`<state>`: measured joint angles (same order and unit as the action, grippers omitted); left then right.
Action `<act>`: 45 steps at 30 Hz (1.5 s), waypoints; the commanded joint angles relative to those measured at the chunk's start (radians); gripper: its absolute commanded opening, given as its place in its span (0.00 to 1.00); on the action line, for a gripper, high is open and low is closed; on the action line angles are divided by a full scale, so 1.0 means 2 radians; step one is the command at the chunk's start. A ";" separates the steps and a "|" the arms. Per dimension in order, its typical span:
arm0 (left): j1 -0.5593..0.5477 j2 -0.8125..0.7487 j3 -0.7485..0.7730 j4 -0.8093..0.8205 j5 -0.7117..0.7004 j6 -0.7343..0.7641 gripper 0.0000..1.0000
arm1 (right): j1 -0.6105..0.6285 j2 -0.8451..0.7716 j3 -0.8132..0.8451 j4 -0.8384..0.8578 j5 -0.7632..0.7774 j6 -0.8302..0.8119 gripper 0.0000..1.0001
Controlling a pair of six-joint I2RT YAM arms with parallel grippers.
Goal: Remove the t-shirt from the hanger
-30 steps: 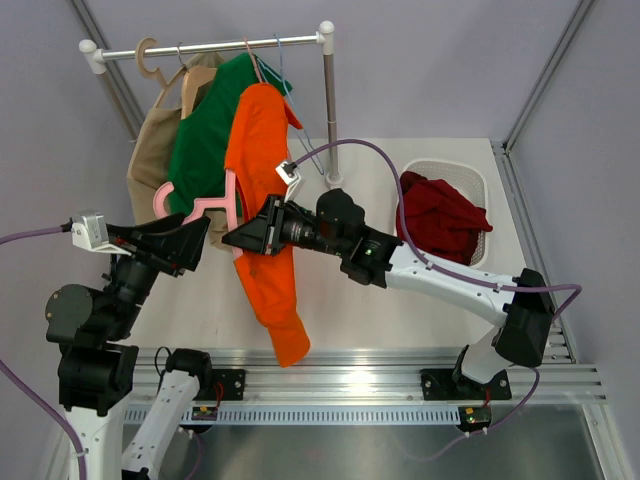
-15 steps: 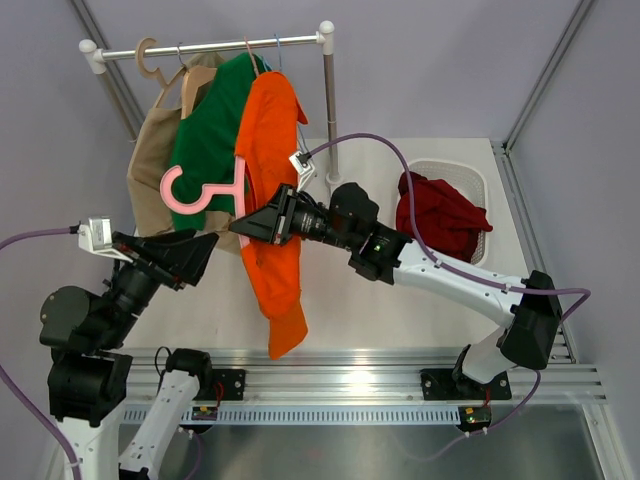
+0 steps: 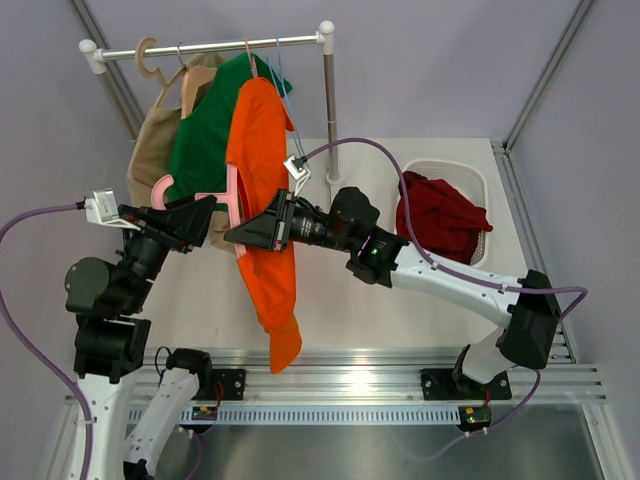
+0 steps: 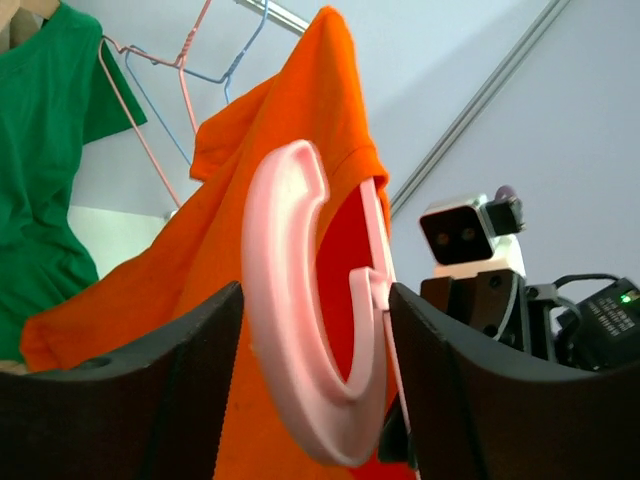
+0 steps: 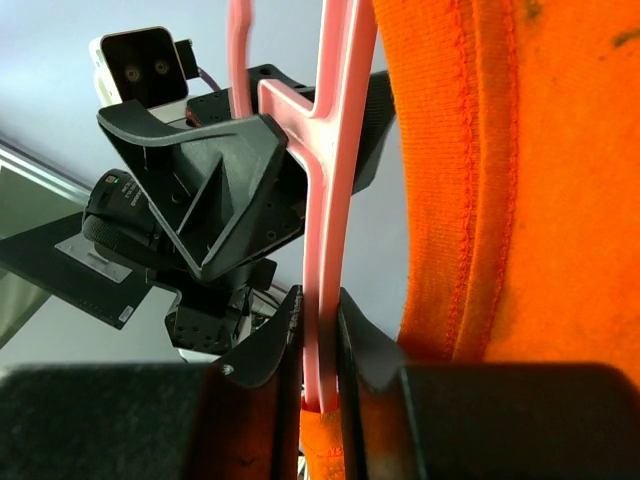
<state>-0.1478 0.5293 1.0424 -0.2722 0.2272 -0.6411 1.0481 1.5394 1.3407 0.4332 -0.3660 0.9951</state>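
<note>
Pale lilac walls close in a pale counter (image 3: 340,310), with a white clothes rail (image 3: 210,45) standing along its far edge. On the rail hang a beige garment (image 3: 150,160) and a green shirt (image 3: 205,140), with thin wire hangers (image 3: 285,90) beside them. A white basket (image 3: 450,172) sits at the right of the counter, well apart from the rail, with a dark red garment (image 3: 440,220) heaped in it.

The orange t-shirt (image 3: 265,150) hangs in the air in front of the rail, between the two arms. It drapes down in a long fold whose lower end reaches towards the counter's near edge. It is on the thick pink hanger (image 4: 280,300), which is tipped over so that its hook points out to the left.

The right arm reaches in from the right. Its pincer (image 5: 320,310) is clamped on a pink bar of the hanger, just beside the shirt's stitched edge. The left pincer (image 4: 315,290) faces it from the other side with its jaws spread wide. The broad curved hook sits in the gap between them, with room showing on either side. From these views I cannot tell whether either jaw touches the hook.
</note>
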 commanded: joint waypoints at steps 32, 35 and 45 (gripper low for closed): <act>-0.001 0.025 0.031 0.000 -0.020 0.023 0.00 | 0.005 0.002 -0.001 0.029 -0.006 -0.004 0.00; -0.001 0.022 0.033 0.016 -0.032 0.024 0.00 | 0.005 0.003 -0.006 -0.002 -0.008 -0.014 0.28; -0.001 0.041 0.050 0.016 -0.032 0.024 0.00 | 0.005 -0.043 0.006 -0.200 0.051 -0.194 0.99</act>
<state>-0.1532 0.6052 1.0859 -0.3218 0.2001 -0.5987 1.0515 1.5276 1.3308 0.1753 -0.3275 0.7605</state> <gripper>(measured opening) 0.042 0.989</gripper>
